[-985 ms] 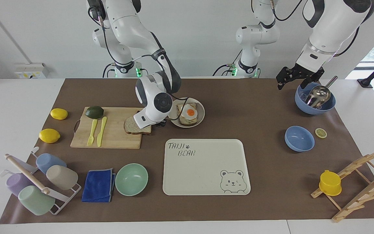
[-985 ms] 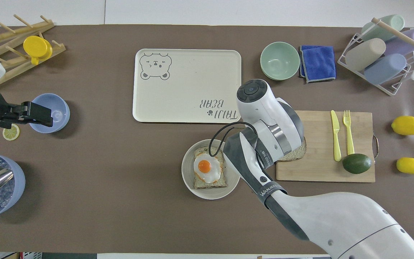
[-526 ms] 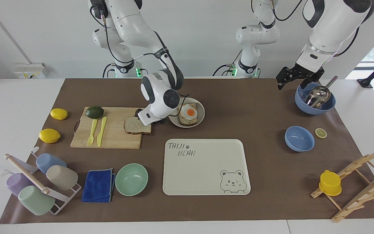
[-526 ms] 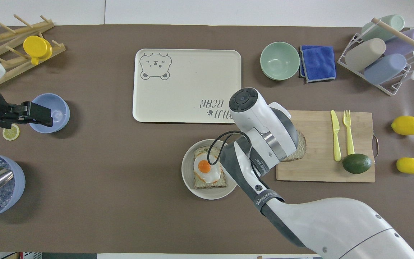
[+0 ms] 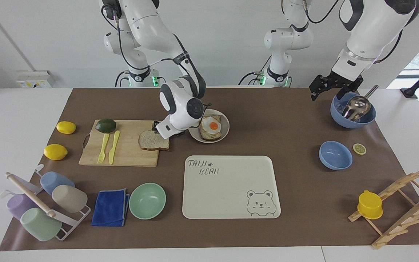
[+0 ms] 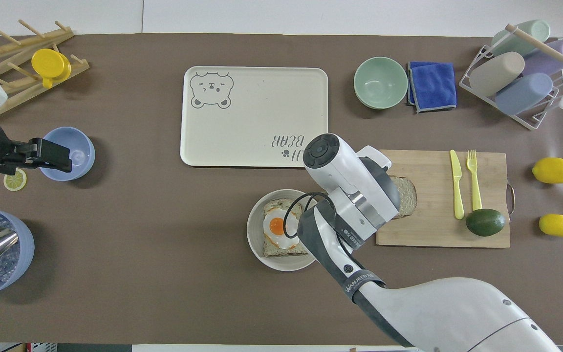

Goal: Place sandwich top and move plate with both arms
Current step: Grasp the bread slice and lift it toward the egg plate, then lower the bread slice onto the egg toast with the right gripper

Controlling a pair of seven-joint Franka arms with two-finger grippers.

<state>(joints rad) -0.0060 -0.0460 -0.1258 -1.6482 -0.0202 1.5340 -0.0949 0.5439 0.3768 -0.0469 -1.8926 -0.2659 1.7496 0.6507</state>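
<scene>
Bread slice (image 5: 154, 140), the plain sandwich top, lies flat on the edge of the wooden cutting board (image 5: 127, 153) closest to the plate (image 5: 224, 134), its rounded crust end pointing at the yellow knife (image 5: 114, 146) and fork (image 5: 102, 148). Right claw (image 5: 166, 133) sits low over the slice's plate-side edge, but its white wrist hides the fingers, so can't tell if it's gripping. The beige plate is just beside the board and carries the egg toast (image 5: 211, 127). The bear tray (image 5: 231, 187) is farther from the robots. Left claw (image 5: 335, 86) waits, spread wide with nothing in it, over the small empty blue bowl. Count: two lemons (image 5: 66, 127), one avocado (image 5: 105, 125), three bowls, four cups in the rack (image 5: 46, 203).
</scene>
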